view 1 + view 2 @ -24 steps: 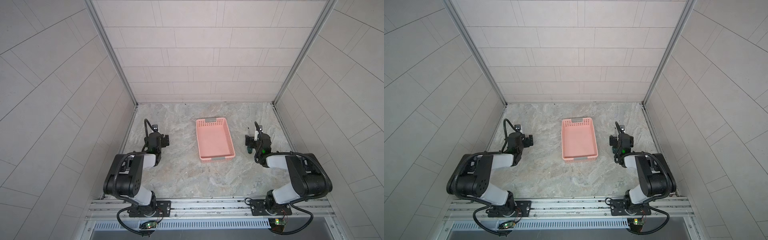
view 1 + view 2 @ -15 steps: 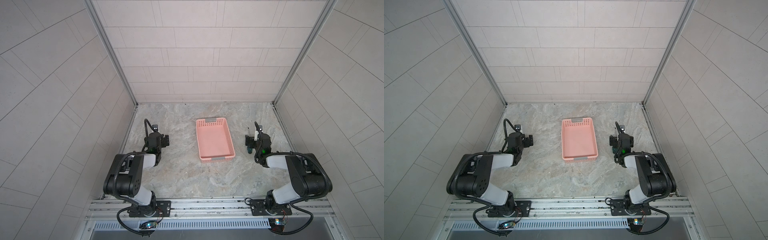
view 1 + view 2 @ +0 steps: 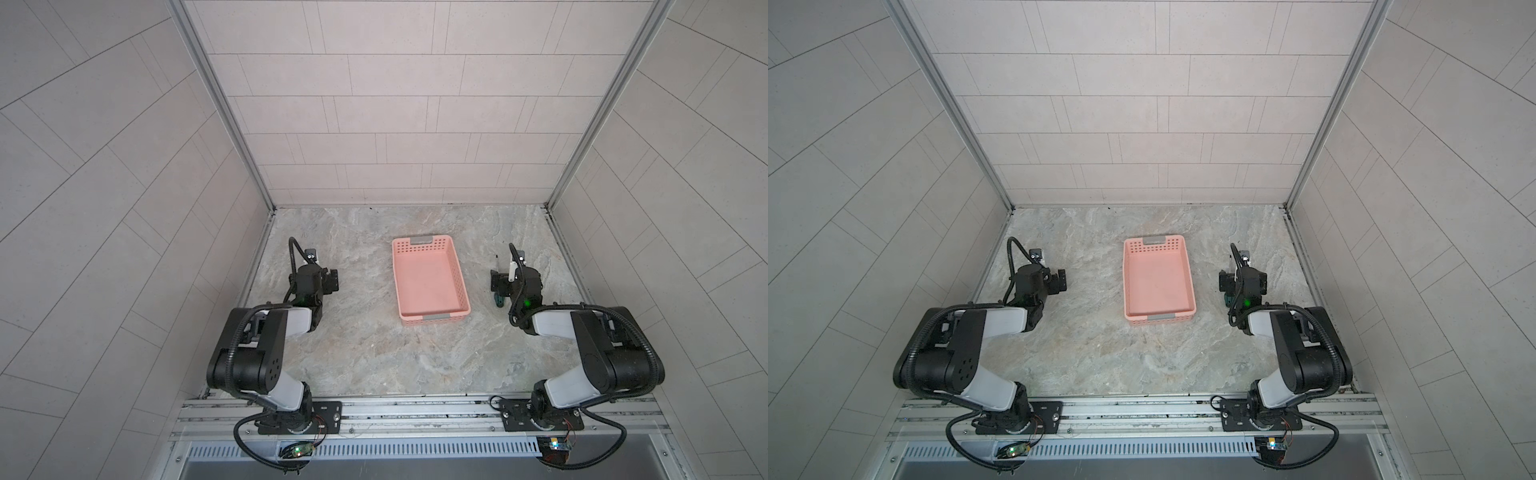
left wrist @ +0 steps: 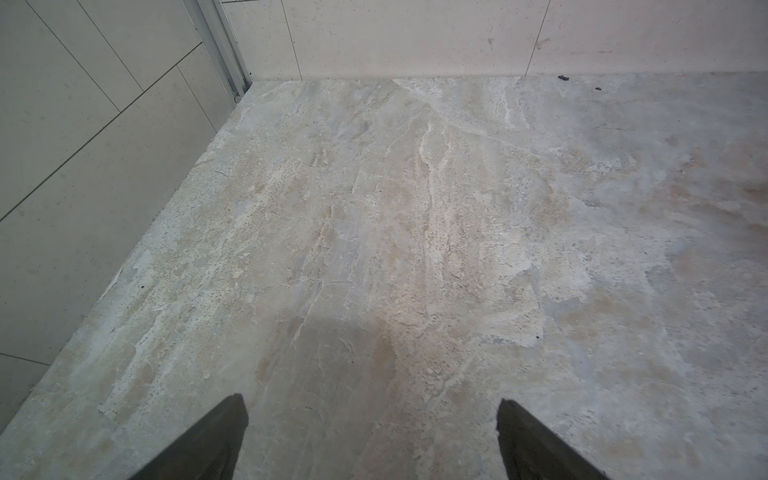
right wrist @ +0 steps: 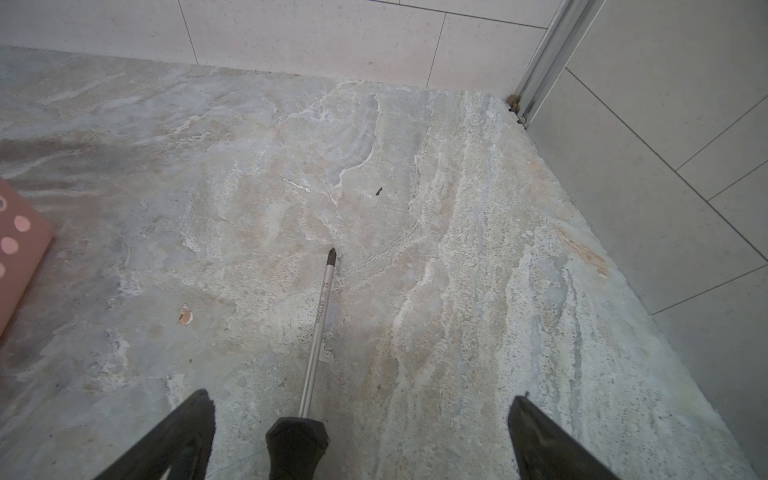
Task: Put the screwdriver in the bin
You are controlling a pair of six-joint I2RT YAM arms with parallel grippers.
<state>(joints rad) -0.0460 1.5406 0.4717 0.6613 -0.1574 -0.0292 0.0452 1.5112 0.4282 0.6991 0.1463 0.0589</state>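
Note:
The screwdriver [image 5: 318, 324] lies flat on the stone table to the right of the bin, its thin shaft pointing toward the back wall. In both top views its green handle end [image 3: 498, 300] [image 3: 1228, 298] pokes out from under the right arm. My right gripper [image 5: 360, 402] [image 3: 505, 282] stands open low over the black handle, which lies between the fingers, closer to the bin-side one and touching neither. The salmon-pink bin [image 3: 426, 286] [image 3: 1156, 282] sits empty mid-table. My left gripper [image 4: 371, 407] [image 3: 326, 281] is open over bare table.
Tiled walls close the table on the left, back and right. One corner of the bin [image 5: 16, 249] shows at the edge of the right wrist view. Both arm bases sit on the metal rail [image 3: 415, 409] at the front.

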